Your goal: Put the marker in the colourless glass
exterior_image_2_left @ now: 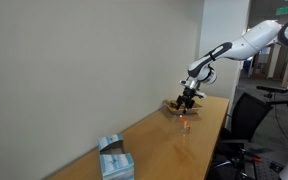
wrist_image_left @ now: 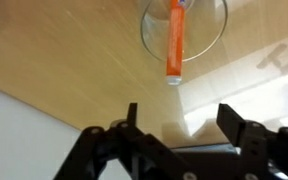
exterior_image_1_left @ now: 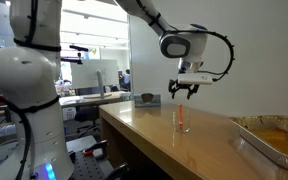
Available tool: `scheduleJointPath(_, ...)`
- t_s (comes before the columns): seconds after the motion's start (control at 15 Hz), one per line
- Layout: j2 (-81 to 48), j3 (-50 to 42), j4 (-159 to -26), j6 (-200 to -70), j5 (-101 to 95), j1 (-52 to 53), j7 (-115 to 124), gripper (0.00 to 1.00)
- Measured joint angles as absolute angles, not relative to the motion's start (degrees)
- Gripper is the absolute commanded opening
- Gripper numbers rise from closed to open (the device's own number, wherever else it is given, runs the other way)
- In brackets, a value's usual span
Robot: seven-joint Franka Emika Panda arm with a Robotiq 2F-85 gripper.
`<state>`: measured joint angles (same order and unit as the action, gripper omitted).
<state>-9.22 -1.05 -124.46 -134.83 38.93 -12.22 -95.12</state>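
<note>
The orange-red marker [wrist_image_left: 174, 40] stands inside the colourless glass [wrist_image_left: 209, 35] on the wooden table; in the wrist view it leans against the rim with its end sticking out. In an exterior view the marker [exterior_image_1_left: 183, 119] shows upright in the faint glass [exterior_image_1_left: 182, 122]. My gripper [exterior_image_1_left: 181, 91] hangs a little above the glass, open and empty; in the wrist view its two fingers [wrist_image_left: 179, 120] are spread wide with nothing between them. In the other exterior view the gripper [exterior_image_2_left: 188, 101] is above the marker [exterior_image_2_left: 187, 120], seen small.
A metal tray [exterior_image_1_left: 274, 135] with brownish contents sits at the table's end. A light blue box [exterior_image_2_left: 114, 158] lies on the table nearer the camera. The wooden table [exterior_image_1_left: 164, 140] runs along a white wall, with office chairs beyond its edge.
</note>
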Motion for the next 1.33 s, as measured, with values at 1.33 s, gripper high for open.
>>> scheduleJointPath(1.33, -4.3, 0.0, -111.0, -111.6, -1.6, -0.7, -15.7, 1.00)
